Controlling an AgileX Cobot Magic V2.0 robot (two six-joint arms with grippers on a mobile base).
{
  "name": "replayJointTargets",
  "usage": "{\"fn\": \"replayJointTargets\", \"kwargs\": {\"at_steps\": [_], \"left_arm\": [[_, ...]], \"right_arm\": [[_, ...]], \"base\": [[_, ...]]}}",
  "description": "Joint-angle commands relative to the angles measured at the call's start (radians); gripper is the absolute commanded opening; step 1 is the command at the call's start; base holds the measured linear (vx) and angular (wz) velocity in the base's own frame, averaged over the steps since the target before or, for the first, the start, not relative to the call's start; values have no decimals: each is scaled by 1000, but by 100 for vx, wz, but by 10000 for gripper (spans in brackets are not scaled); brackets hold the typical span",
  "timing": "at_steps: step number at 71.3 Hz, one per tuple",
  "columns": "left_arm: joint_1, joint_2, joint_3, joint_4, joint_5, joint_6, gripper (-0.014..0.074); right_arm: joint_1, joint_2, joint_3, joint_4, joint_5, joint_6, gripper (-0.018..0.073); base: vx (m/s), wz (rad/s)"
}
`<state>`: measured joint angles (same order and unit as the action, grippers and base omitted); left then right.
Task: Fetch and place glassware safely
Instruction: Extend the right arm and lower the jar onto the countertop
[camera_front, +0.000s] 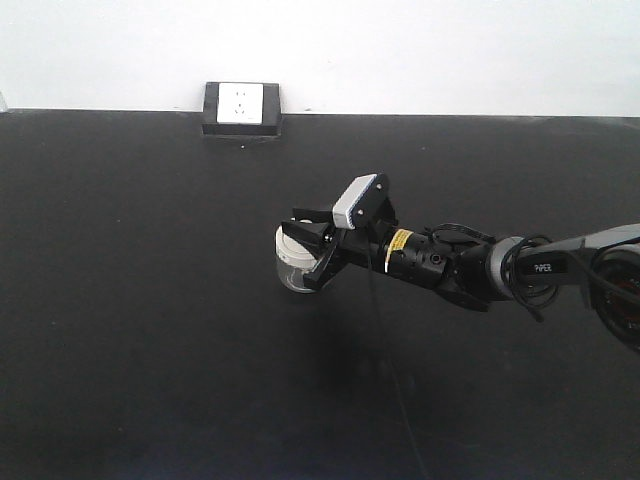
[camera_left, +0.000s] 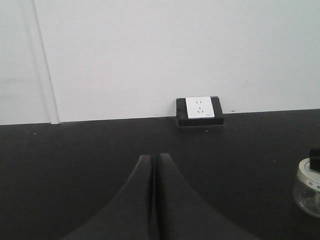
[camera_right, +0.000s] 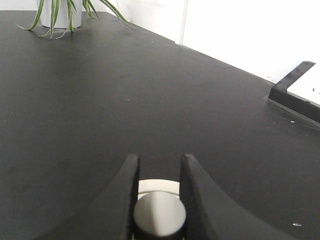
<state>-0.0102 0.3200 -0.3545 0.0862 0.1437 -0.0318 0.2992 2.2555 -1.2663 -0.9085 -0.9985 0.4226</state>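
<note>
1. The front view is evenly lit; the matte black desk (camera_front: 150, 300) swallows most light, while the white wall (camera_front: 400, 50) across the top is near overexposed.
2. A faint, soft shadow darkens the desk below the right end effector (camera_front: 312, 250), toward lower centre.
3. The glass jar (camera_front: 295, 262) shows pale highlights, its edges soft.
4. In the left wrist view, the closed fingers (camera_left: 170, 210) at bottom centre are blurred dark shapes; the wall socket (camera_left: 199, 107) is fairly sharp.
5. In the right wrist view, the wall at upper right is blown out, and the plant (camera_right: 60, 15) at upper left looks soft.
</note>
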Motion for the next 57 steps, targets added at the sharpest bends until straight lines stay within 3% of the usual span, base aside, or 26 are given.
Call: {"fn": "replayJointTargets", "kwargs": {"at_steps": [1,11,18,44,57], "left_arm": [[-5,15,-26,-10,-72,-9,-7],[-5,15,-26,-10,-72,-9,-7],[-5,15,-26,-10,-72,-9,-7],[-5,15,-26,-10,-72,-9,-7],[-5,15,-26,-10,-72,-9,-7]], "right_arm": [[-5,-56,-29,45,-70,-7,8],[-5,-56,-29,44,-69,14,63],[-5,-56,-29,44,-69,30,151],[-5,-56,-29,45,-69,43,699],[-5,-56,-29,45,-69,43,724]], "base": [[0,0],[0,0],[0,0],[0,0],[0,0]]}}
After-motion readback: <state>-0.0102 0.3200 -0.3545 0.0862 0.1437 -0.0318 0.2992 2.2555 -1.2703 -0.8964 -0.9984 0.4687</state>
